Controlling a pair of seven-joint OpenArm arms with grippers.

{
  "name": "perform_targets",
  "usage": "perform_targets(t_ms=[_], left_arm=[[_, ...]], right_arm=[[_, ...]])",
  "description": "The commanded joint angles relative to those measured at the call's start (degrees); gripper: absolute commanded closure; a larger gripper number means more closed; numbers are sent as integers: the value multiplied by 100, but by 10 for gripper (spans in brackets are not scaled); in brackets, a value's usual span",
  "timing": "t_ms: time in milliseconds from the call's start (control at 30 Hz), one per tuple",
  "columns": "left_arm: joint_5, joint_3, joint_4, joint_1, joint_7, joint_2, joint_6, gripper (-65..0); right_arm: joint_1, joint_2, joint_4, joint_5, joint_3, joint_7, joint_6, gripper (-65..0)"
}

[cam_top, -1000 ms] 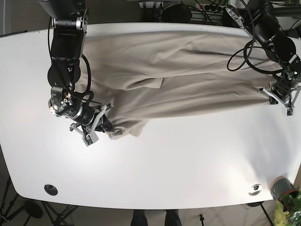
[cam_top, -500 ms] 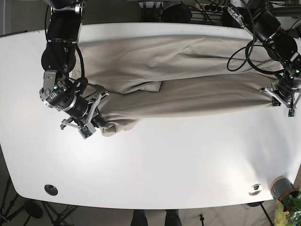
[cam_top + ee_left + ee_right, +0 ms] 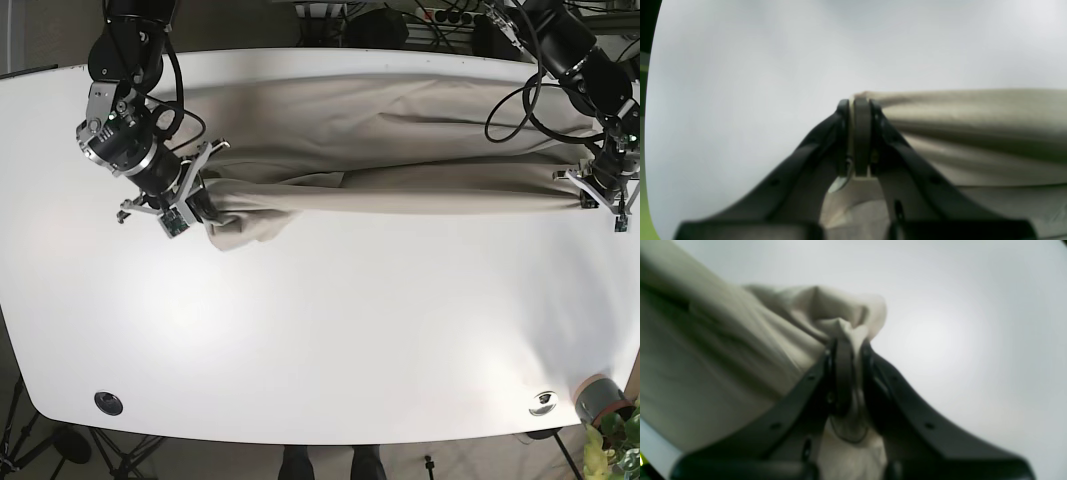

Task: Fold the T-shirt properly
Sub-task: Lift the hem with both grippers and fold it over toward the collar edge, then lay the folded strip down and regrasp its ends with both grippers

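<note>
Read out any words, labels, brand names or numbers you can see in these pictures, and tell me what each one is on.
None can be read. The T-shirt is plain beige with no print showing, the white table bears no markings, and the left gripper and right gripper show no legible label in any view.

Lab: white table (image 3: 330,330), tripod legs (image 3: 110,455)

Two black, cylindrical-jointed arms are being shown from above, each trailed by looping black cables. The right gripper (image 3: 196,203) and left gripper (image 3: 600,195) are being seen with pale grey brackets; up close, matte black jaws studded with small round screw holes.
</note>
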Motion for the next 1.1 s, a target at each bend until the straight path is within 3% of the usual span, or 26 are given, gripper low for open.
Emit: perform_targets(t_ms=[0,400,433,567,633,733,867,933,1067], left_arm=[[11,-1,115,134,-45,-130,16,0],[11,35,115,872,-45,-218,16,-13],[11,87,115,925,-45,-227,16,-42],[11,184,106,1083,-45,-227,16,-200],[11,184,106,1083,-45,-227,16,-260],[11,184,98,1074,-45,-227,16,-306],[3,175,247,1065,-45,-227,16,-315],[-32,167,528,1065,-45,-209,16,-315],[-630,167,1100,1118,-36,-218,16,-315]], right_arm=[[-98,47,130,-28,68,35,-32,0],[-836,-147,121,-37,86,0,-45,0],[-889,-156,121,-28,86,0,-45,-24],[-1135,-173,121,-28,86,18,-45,-274],[-1214,-226,121,-28,86,18,-45,-366],[-1285,-367,148,-10,306,26,-32,-400],[-1267,-454,139,561,781,18,-32,-400],[-1258,-419,139,1080,983,-9,-32,-400],[-1249,-68,121,1941,1106,-9,-32,-400]])
